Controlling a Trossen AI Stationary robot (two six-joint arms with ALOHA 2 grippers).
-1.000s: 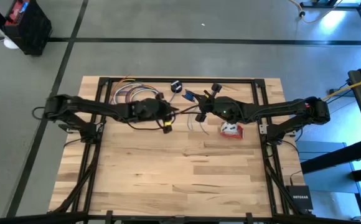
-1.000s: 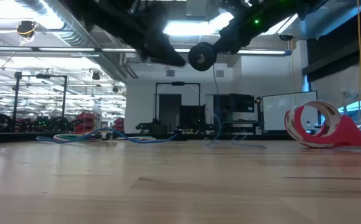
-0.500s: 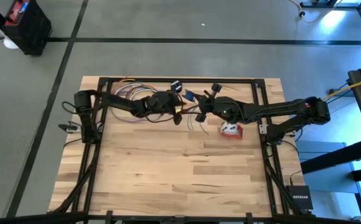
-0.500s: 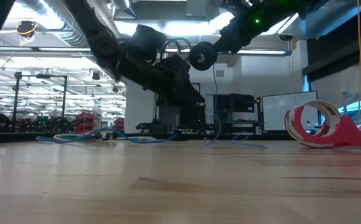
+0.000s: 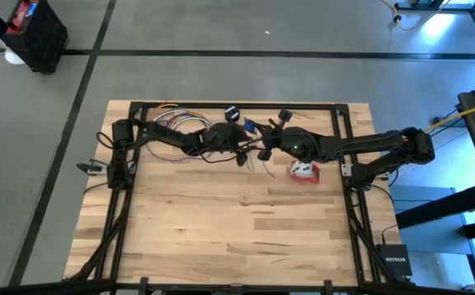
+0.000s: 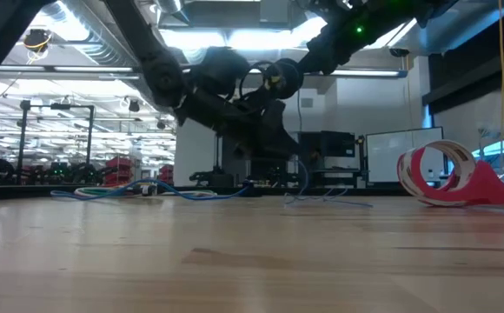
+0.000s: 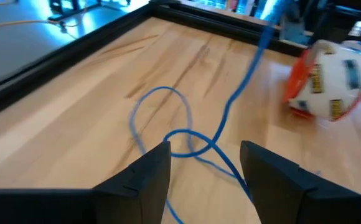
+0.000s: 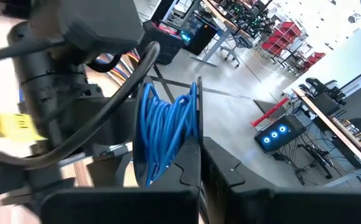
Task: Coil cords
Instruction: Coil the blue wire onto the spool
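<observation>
The thin blue cord (image 7: 168, 127) lies in loose loops on the wood and rises from there (image 7: 255, 59) to a coil (image 8: 165, 127) wound on a black round puck (image 6: 282, 76). My right gripper (image 5: 264, 152) is shut on that coil, high above the table. My left gripper (image 7: 205, 158) stands open just above the loose loops, close beside the right one (image 5: 242, 157), and touches nothing. The red-and-white tape roll (image 5: 303, 170) rests on the table to the right of both grippers. My right gripper holds the coil of blue cord, several turns lying between two thin dark rims, at the coil's edge (image 8: 190, 155) beside the shut fingers. The coil is lifted clear of the table. The cord's free length (image 6: 303, 174) hangs slack from it to the wood.
A bunch of coloured cords (image 5: 172, 123) lies at the far left by the black frame rail (image 5: 237, 104). A small black-and-blue object (image 5: 232, 112) sits at the far edge. The near half of the table (image 5: 237, 229) is bare wood.
My left gripper has gone toward the table's right edge and down, ending close beside the right gripper over the loose blue loops. Its arm has folded in from the left. The right gripper and its coil have kept still.
</observation>
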